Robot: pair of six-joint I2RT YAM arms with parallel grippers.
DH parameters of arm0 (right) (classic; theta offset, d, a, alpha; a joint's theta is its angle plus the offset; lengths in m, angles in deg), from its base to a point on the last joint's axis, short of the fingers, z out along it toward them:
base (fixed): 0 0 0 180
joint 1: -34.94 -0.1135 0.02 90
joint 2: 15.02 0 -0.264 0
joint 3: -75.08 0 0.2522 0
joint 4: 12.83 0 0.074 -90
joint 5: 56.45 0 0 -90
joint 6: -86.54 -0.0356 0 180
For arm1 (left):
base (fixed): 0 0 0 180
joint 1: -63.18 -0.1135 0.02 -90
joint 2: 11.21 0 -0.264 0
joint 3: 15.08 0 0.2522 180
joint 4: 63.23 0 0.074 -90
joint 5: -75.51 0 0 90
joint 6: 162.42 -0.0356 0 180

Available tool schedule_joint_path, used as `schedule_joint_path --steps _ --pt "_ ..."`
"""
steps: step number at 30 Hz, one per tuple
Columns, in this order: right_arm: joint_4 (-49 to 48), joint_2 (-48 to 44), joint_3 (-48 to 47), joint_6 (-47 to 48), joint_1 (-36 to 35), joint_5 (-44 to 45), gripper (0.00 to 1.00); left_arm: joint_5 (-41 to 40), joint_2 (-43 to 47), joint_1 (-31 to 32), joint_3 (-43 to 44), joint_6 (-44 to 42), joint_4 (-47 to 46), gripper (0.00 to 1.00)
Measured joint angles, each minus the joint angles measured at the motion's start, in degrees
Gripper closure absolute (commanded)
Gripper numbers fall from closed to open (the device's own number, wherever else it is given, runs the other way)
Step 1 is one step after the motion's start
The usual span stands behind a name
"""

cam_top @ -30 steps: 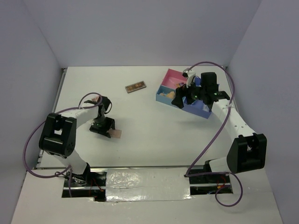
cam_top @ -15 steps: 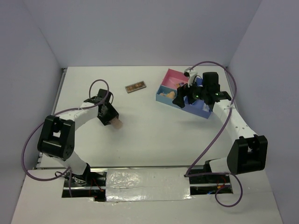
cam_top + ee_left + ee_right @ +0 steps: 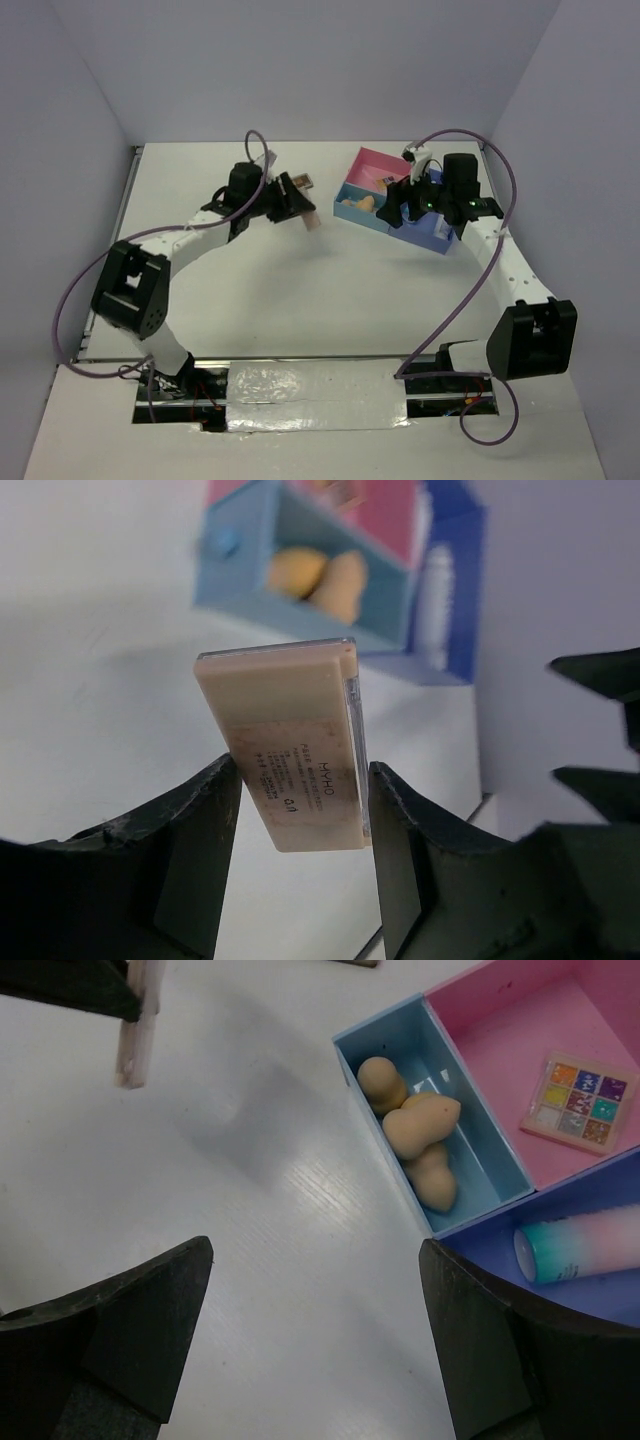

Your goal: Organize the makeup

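Left gripper [image 3: 302,772]: we clamp the pink palette [image 3: 290,720], lifted off the table [image 3: 300,290].
Right gripper [image 3: 315,1252]: our fingers gape, empty, hovering by the tray [image 3: 345,1045].
Sponges [image 3: 415,1130]: in its light-blue compartment.
Multicolour palette [image 3: 578,1102]: we see it flat in the pink compartment.

We note fine print on pink palette [image 3: 290,740] illegible; tray [image 3: 240,580] beyond blurred; bottle [image 3: 580,1243] cut off at right edge.

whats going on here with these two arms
The left gripper is shut on a flat pale pink palette, held in the air beside the pink-and-blue compartment tray. The right gripper hovers open by the tray, holding nothing. The tray already holds peach egg-shaped sponges, a square multicolour palette and a teal-to-pink bottle.
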Motion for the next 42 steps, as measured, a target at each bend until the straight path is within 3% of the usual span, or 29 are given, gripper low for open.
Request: schedule_joint_path --steps 2,3,5,6,8,14,19,26,30,32,33,36,38,42 --pt "0.0 -1.03 0.0 0.09 0.7 -0.04 0.22 2.84 -4.68 0.74 5.99 0.02 -3.69 1.0" --pt "0.02 -1.46 0.0 0.11 1.09 -0.13 0.38 4.17 -7.43 1.11 9.35 0.13 -5.57 1.0" --pt "0.0 -2.16 0.0 0.17 2.03 -0.92 0.55 6.51 -13.11 1.9 16.59 0.81 -8.74 1.0" --pt "0.02 -2.43 0.0 -0.02 2.58 -1.42 0.69 7.39 -15.8 2.21 19.78 1.46 -10.12 1.0" --pt "-0.02 -2.73 0.0 -0.2 3.54 -2.1 0.78 8.92 -21.4 2.84 25.7 3.19 -12.98 1.0" --pt "0.04 -3.8 0.0 -0.87 4.7 -2.93 0.79 11.26 -35.69 4.48 36.28 11.52 -20.81 1.0" --pt "-0.39 -5.25 0.57 -0.96 5.92 -3.19 0.78 10.36 -46.38 5.97 46.12 16.98 -21.64 1.0" --pt "-1.03 -5.49 1.64 -1.73 6.21 -4.11 0.76 5.35 -49.86 7.39 52.17 20.04 -19.34 0.95" --pt "-1.25 -5.49 1.99 -1.99 6.25 -4.5 0.75 0.28 -50.14 8.0 52.22 22.4 -15.89 0.84" --pt "-1.33 -5.53 1.99 -2.01 6.29 -4.7 0.75 -1.66 -51.19 8.09 53.48 23.28 -13.31 0.74" --pt "-1.36 -5.57 1.99 -2.01 6.32 -4.74 0.75 -2.19 -52.17 8.22 55.17 24.11 -12.59 0.63" --pt "-1.53 -5.68 2.03 -2.01 6.36 -5.03 0.74 -4.04 -54.23 8.35 60.33 24.74 -8.76 0.48" --pt "-1.79 -5.79 2.21 -2.03 6.45 -5.31 0.74 -4.96 -55.69 8.41 63.32 25.51 -6.99 0.41" --pt "-2.34 -6.01 3.02 -2.21 6.62 -5.55 0.73 -5.49 -56.24 8.57 64.59 26.12 -5.46 0.39"
